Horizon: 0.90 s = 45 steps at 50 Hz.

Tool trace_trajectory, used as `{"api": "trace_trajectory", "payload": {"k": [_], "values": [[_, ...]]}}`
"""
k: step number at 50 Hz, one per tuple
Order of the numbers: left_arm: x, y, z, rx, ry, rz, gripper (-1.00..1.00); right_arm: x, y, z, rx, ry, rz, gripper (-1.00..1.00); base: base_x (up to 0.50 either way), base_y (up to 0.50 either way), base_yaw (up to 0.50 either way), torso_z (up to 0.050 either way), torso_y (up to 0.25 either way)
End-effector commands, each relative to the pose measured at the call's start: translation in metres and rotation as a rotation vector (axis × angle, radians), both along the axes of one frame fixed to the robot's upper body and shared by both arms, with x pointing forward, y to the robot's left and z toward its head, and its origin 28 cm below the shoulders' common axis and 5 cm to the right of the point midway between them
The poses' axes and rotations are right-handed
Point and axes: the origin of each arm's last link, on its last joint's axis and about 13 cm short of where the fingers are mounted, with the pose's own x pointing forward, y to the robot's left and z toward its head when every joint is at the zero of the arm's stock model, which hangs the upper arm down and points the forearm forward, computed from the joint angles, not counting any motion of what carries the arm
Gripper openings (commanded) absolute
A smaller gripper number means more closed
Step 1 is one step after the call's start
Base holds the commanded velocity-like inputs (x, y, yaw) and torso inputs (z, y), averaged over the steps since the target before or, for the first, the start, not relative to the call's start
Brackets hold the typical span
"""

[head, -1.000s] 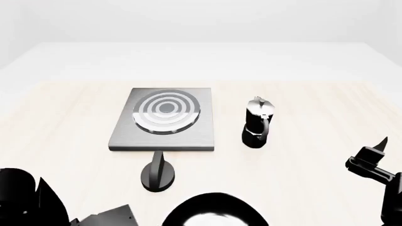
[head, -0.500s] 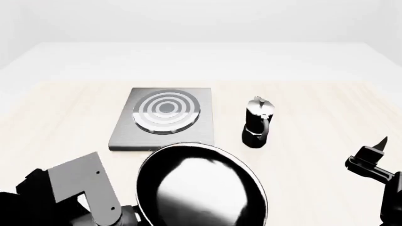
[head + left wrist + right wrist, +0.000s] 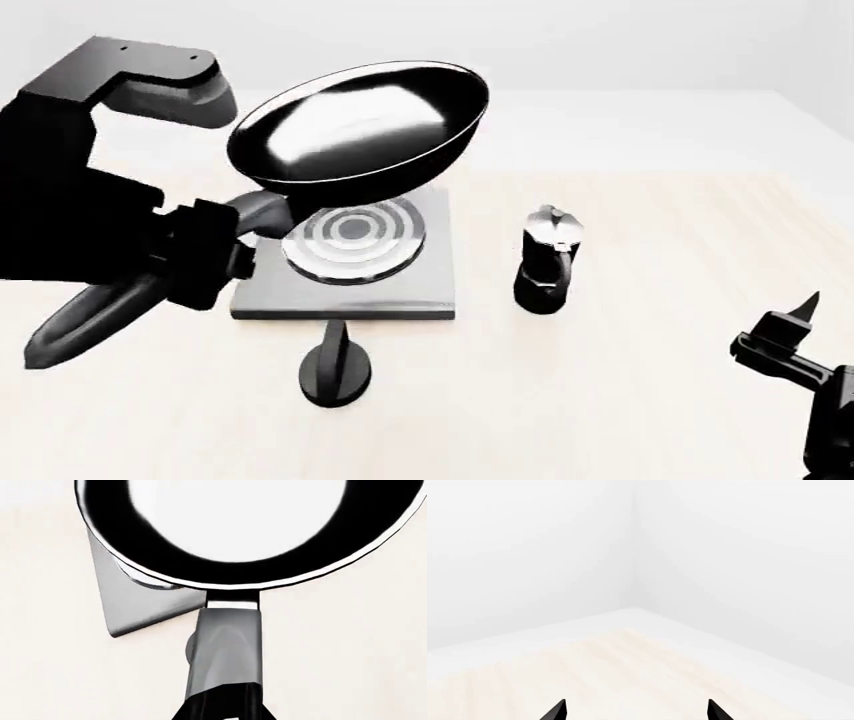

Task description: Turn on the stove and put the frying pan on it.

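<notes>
So the frying pan (image 3: 358, 125) is up in the air right over the stove (image 3: 350, 255), tilted so its glossy pale inside faces the head camera, rim well clear of the slab. Its long handle (image 3: 225, 655) runs down and back into the left hand (image 3: 220, 245), which is clamped on it (the fingertips themselves are mostly hidden behind the wrist, so I'm going by the pan hanging off that arm). From the left wrist camera you get the black bowl of the pan filling most of the picture, with one grey corner of the stove poking out beneath it.

The stove sits flat on the pale wooden table (image 3: 641, 400), burner rings partly covered by the pan. Just in front of its near edge there's the small black knob (image 3: 335, 368), standing apart from the slab. The moka pot (image 3: 547, 262) is upright just to the right of the stove, not touching it.

Right hand (image 3: 636, 711) is way off at the right side, holding nothing, two fingertips spread wide and pointing out at bare table and wall.
</notes>
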Motion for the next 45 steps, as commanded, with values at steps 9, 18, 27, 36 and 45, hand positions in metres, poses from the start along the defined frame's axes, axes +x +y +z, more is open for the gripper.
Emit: {"api": "trace_trajectory", "payload": {"k": [9,18,27,36,45], "values": [[0.082,-0.008,0.021,-0.078,-0.123,0.293,-1.0,0.002,0.0,0.0,0.004,-0.002,0.006,1.0,0.0,0.0,0.0,0.0,0.001],[0.122,-0.021,-0.014,0.014,-0.123,0.309,-1.0,0.004,0.001,0.001,0.006,-0.004,0.012,1.0,0.0,0.0,0.0,0.0,0.001],[0.154,-0.028,-0.068,0.133,-0.136,0.273,-1.0,0.006,0.001,-0.004,0.01,0.0,0.015,1.0,0.0,0.0,0.0,0.0,0.002],[0.157,-0.032,-0.103,0.187,0.039,0.281,-1.0,0.006,0.001,-0.002,0.009,-0.002,0.013,1.0,0.0,0.0,0.0,0.0,0.002],[0.154,-0.035,-0.122,0.2,0.054,0.274,-1.0,0.006,0.001,-0.003,0.01,0.0,0.018,1.0,0.0,0.0,0.0,0.0,0.001]]}}
